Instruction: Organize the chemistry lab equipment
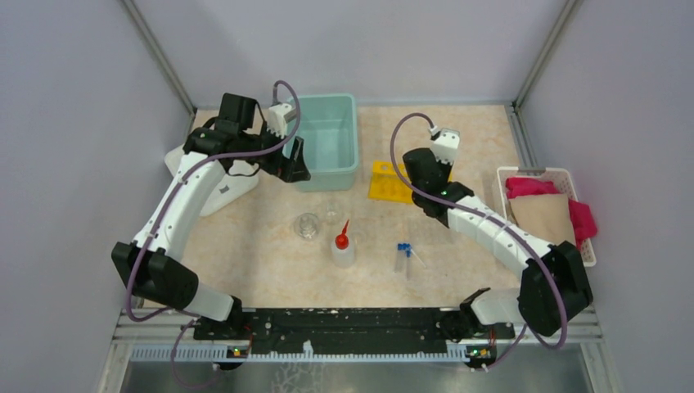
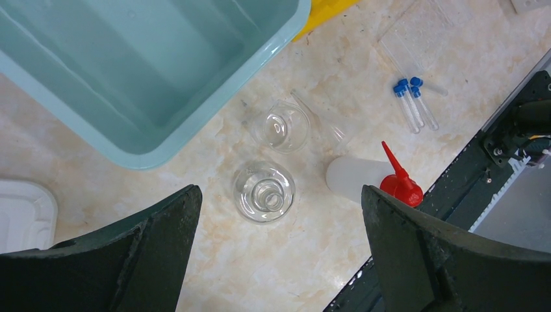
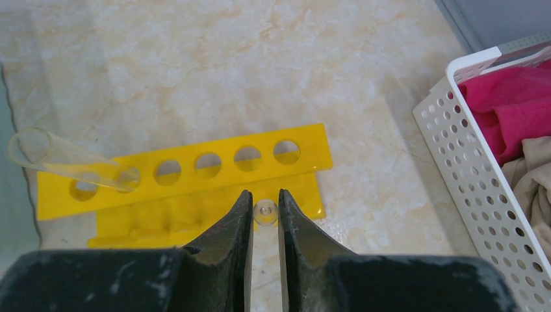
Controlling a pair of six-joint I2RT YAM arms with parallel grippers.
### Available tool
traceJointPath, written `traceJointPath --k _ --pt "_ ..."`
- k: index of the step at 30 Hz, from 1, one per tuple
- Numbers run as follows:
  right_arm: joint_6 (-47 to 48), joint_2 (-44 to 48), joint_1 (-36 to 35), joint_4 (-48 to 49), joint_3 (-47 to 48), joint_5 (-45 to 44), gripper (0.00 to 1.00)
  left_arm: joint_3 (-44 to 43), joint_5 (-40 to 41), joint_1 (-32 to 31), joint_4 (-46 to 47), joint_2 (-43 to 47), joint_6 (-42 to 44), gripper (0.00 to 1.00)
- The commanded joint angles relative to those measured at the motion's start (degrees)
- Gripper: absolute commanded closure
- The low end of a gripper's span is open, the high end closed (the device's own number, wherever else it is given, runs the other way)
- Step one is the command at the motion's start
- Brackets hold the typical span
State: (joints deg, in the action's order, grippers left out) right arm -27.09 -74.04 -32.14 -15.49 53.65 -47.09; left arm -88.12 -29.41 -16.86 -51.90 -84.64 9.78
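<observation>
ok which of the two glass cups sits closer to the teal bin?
The far cup, just off the teal bin's near rim. The near cup sits farther out from that rim, on the robot's side.

Bench (image 3: 227, 65): smooth marbled beige, faint sheen.
Rack (image 3: 188, 170) ahead of right fingers (image 3: 230, 234): glossy yellow plastic.
Test tube (image 3: 265, 211) between those fingers: clear, shiny.
Cups (image 2: 264, 192) (image 2: 279, 127) ahead of left fingers (image 2: 130, 260): clear glass.
Basket (image 3: 468, 169): white perforated plastic.

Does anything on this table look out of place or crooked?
Yes. A clear tube stands upright near one end of the yellow rack, but the blue-capped tubes lie loose on the table.
</observation>
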Motion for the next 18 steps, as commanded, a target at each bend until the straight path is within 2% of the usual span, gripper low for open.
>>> traceJointPath --k 1,18 --pt "-0.48 -1.23 0.75 4.12 -0.55 -1.18 1.0 -2.18 -0.78 0.41 -0.88 0.0 -0.64 0.01" --pt "-1.66 -3.8 1.03 4.38 -1.3 0.25 1.0 -2.19 -2.2 0.58 -1.7 0.09 -0.2 0.01"
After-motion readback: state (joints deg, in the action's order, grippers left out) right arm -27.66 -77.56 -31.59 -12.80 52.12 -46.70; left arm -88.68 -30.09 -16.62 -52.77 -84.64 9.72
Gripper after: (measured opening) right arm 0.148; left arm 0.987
